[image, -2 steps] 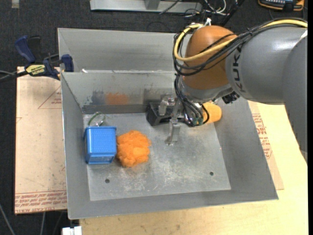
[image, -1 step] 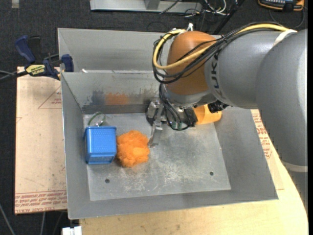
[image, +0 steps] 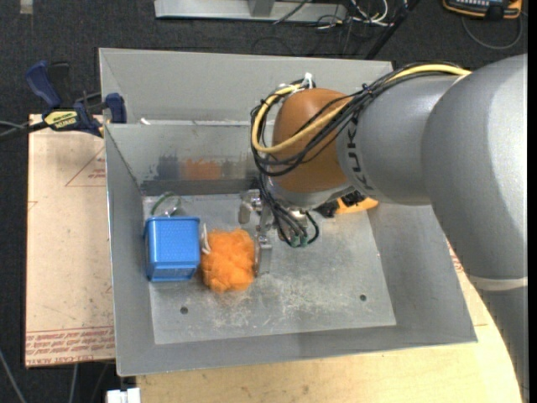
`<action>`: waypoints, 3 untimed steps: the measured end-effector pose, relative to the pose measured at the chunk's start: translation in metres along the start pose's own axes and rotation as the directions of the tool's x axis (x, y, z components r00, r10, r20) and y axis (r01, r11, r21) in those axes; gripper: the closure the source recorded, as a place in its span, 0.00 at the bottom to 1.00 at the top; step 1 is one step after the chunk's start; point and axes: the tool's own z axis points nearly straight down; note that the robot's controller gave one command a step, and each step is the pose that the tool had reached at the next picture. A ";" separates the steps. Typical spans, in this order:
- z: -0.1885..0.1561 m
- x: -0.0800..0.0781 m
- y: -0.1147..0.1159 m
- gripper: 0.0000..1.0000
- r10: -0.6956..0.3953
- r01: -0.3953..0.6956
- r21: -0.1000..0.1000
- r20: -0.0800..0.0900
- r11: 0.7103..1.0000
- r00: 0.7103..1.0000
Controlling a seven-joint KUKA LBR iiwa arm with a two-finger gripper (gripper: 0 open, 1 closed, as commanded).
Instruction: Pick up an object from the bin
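Gripper [image: 258,229] low over the bin [image: 336,296] floor, just beside the right side of the orange fluffy clump [image: 228,261], which lies left of centre. Blue box [image: 174,248] touches the clump's left side, near the left wall. Gripper opening and hold: cannot tell.

I work from one camera view. The camera sits above the grey metal bin [image: 126,250] and somewhat to one side of it, facing down into it, so I see the bin floor and its inner walls at a slant. It stands near enough that the whole bin fits in view with a margin around it. The arm [image: 470,141] enters from the right.
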 end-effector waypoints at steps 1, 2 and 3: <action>0.018 0.004 0.008 0.00 -0.019 0.019 0.007 -0.005 1.000 1.000; 0.022 0.024 0.030 0.00 -0.126 0.126 0.002 0.001 0.992 0.992; 0.027 0.011 0.041 1.00 -0.209 0.210 0.007 -0.005 0.978 0.978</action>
